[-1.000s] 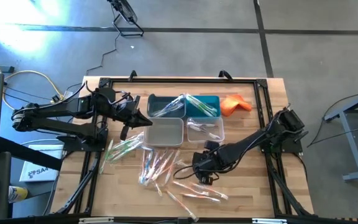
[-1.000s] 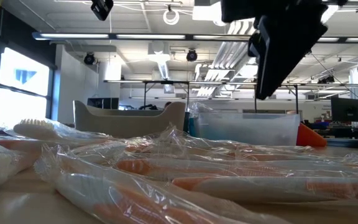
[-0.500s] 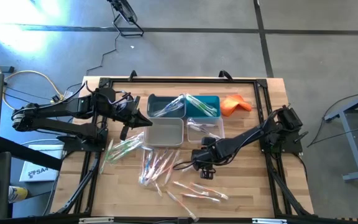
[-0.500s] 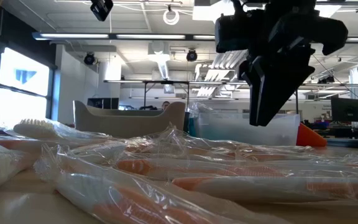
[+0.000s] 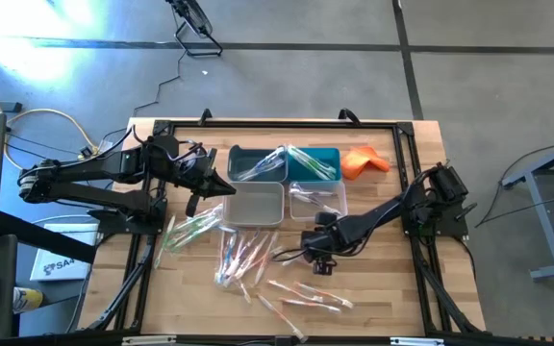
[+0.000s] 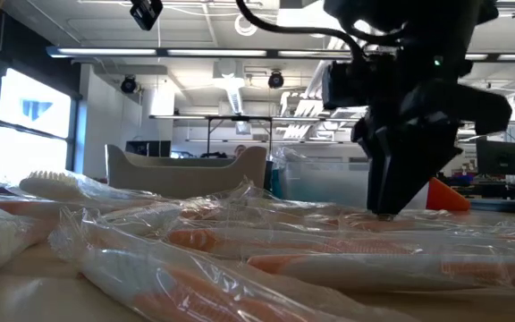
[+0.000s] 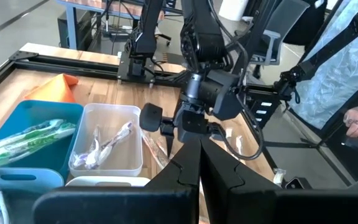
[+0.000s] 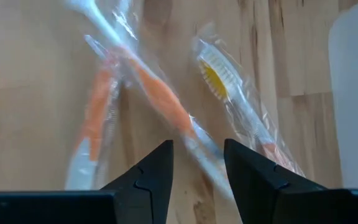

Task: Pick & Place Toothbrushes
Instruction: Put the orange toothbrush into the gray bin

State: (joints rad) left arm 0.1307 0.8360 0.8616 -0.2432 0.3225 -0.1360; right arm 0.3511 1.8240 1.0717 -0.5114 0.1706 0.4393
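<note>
Clear-wrapped toothbrushes (image 5: 243, 258) mostly lay unsorted mid-surface; few filled the bins (image 5: 258, 164). The right gripper (image 5: 317, 258) hovered, fingers spread; left gripper (image 5: 221, 186) fingers pressed together.

Bright overhead ceiling lights, glare on floor at upper left, blurred foreground wrappers, soft shadows

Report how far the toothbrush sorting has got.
Done: a few toothbrushes lie in the blue bins and the clear bin. In hand: the right gripper, open, is down over a loose toothbrush on the table, nothing gripped; the left gripper waits shut. Left: many toothbrushes on the table.
</note>
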